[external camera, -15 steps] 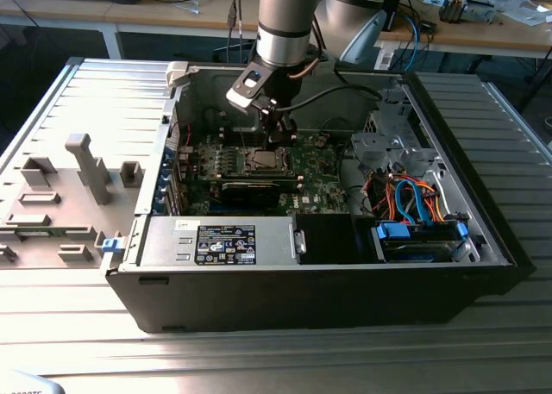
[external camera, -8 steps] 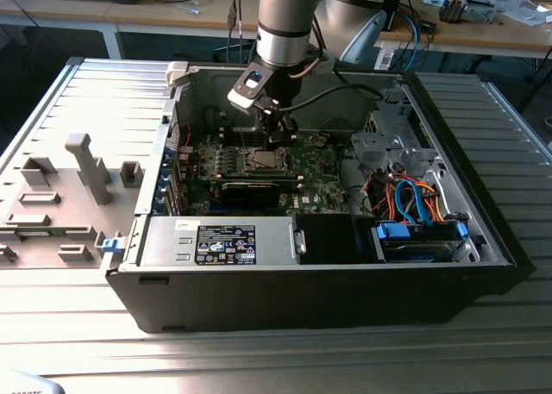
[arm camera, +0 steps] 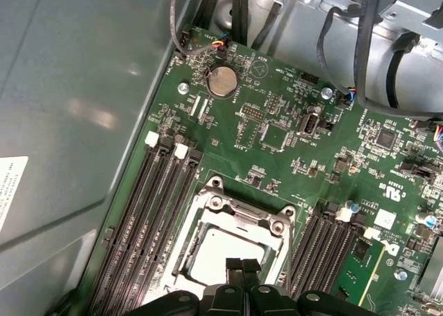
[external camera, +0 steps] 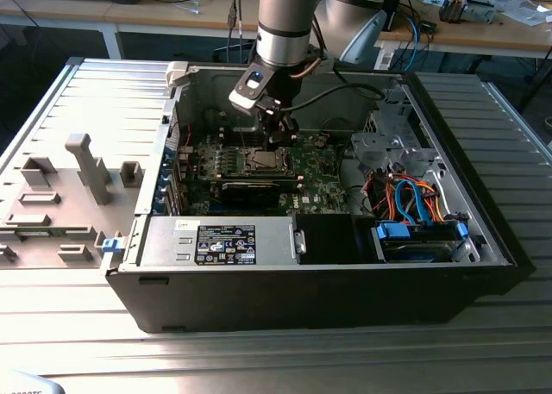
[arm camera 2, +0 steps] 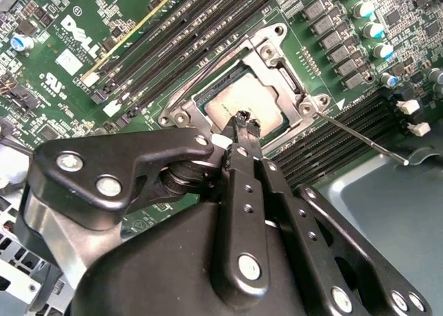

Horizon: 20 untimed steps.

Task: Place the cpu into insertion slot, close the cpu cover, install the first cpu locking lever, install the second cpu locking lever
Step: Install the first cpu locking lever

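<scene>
The black metal claw [arm camera 2: 243,122] was pinched shut, holding nothing, tips at the small flat silver-grey square cpu [arm camera 2: 239,98].
The cpu lay flat, face up, inside the window of the thin silver metal cpu cover [arm camera 2: 280,57] on the green circuit board [arm camera 2: 69,88].

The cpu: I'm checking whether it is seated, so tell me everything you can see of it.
The cpu is a flat square chip with a dull silver-grey metal face. It lies flat, set into the green board. A silver cover frame lies around its edges. The shut gripper hangs at one edge; contact is unclear.
</scene>
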### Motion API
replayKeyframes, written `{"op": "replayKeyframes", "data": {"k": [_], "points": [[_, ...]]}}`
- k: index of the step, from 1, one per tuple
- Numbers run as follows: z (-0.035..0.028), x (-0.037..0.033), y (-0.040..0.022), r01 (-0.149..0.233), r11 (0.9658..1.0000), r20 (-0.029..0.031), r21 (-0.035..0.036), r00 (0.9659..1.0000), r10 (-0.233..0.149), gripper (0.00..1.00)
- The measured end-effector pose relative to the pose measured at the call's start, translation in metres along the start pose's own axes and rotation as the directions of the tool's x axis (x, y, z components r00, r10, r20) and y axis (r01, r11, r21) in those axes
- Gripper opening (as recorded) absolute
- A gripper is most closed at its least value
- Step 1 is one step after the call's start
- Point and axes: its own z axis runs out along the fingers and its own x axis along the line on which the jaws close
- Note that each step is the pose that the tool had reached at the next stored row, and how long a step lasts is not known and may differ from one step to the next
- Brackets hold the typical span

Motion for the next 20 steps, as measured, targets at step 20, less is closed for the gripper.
{"op": "replayKeyframes", "data": {"k": [20], "points": [[0.0002, 0.0, 0.0, 0.084, 0.9965, 0.0046, -0.0023, 0.9965, -0.084, 0.11]]}}
